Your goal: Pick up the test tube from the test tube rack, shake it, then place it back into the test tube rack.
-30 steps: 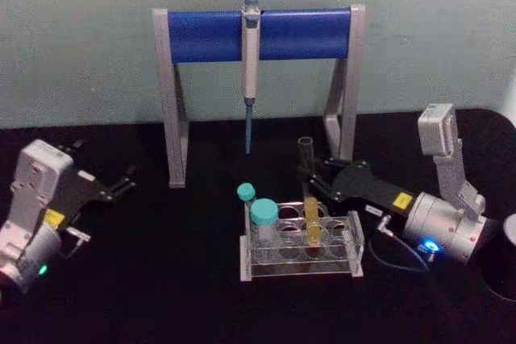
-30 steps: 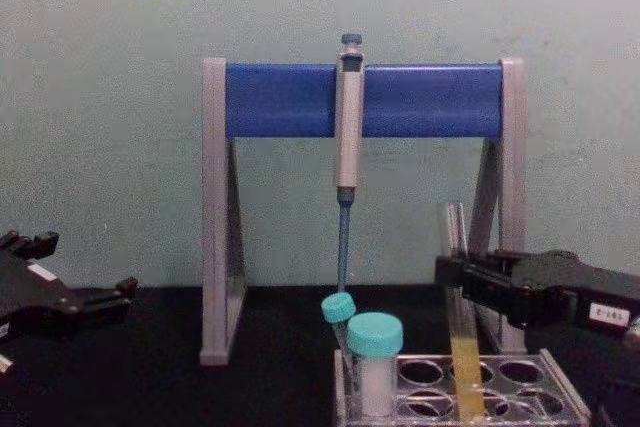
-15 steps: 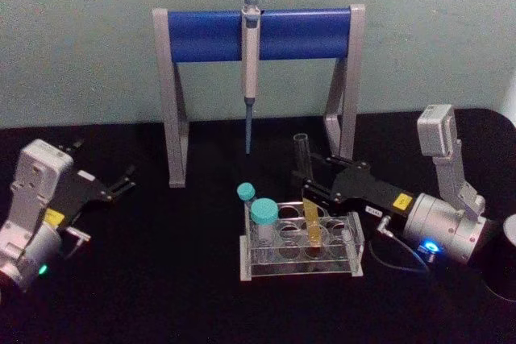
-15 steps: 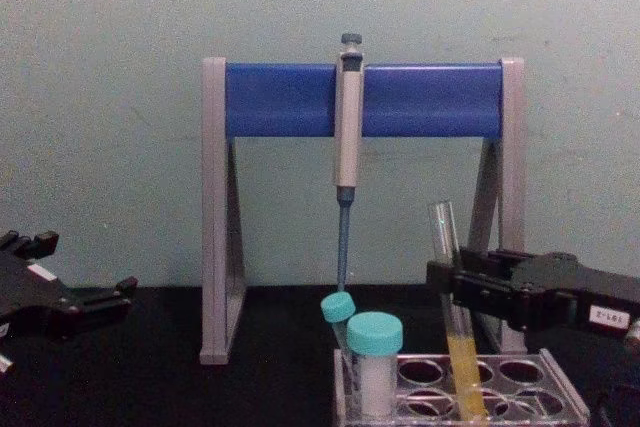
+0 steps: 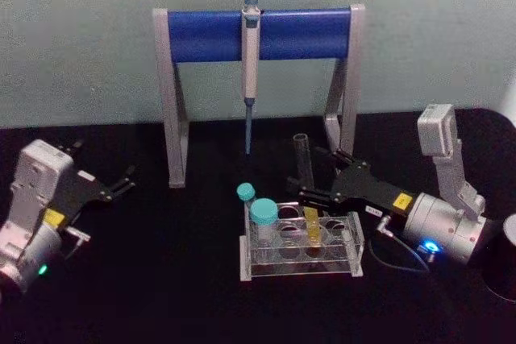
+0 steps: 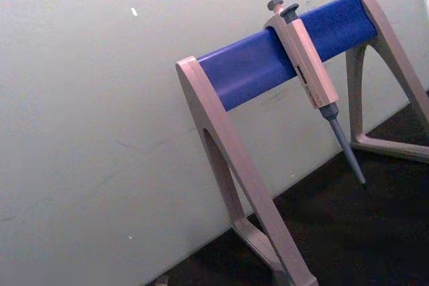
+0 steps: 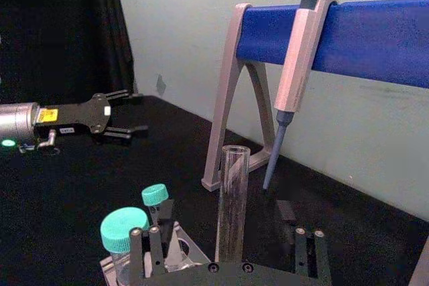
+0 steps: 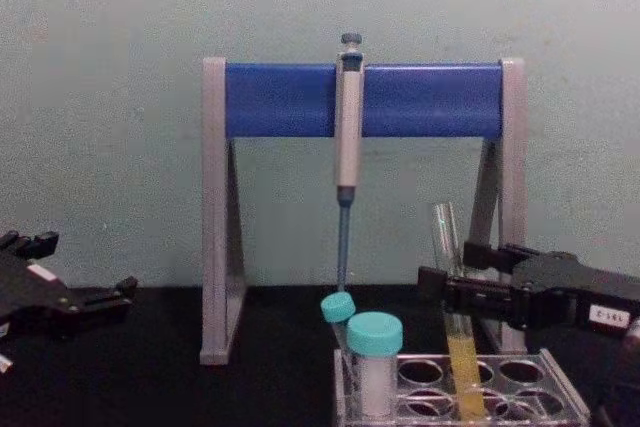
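Your right gripper [image 5: 310,173] has its fingers spread around the test tube [image 5: 307,191], seated in the rack [image 5: 300,254]; back away rightward without nudging it.

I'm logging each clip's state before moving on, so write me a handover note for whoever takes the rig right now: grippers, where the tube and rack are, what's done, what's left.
Right gripper: open, its fingers either side of the test tube at mid-height.
Left gripper: open, parked at the table's left side, holding nothing.
The test tube stands in the test tube rack, slightly tilted, yellow-orange liquid in its lower part. Two teal-capped vials share the rack's left end.
Whether the tube has been shaken cannot be told from this moment.
Left: if the shake is done, back the right gripper away; otherwise grasp, lift, shake and reseat the tube.
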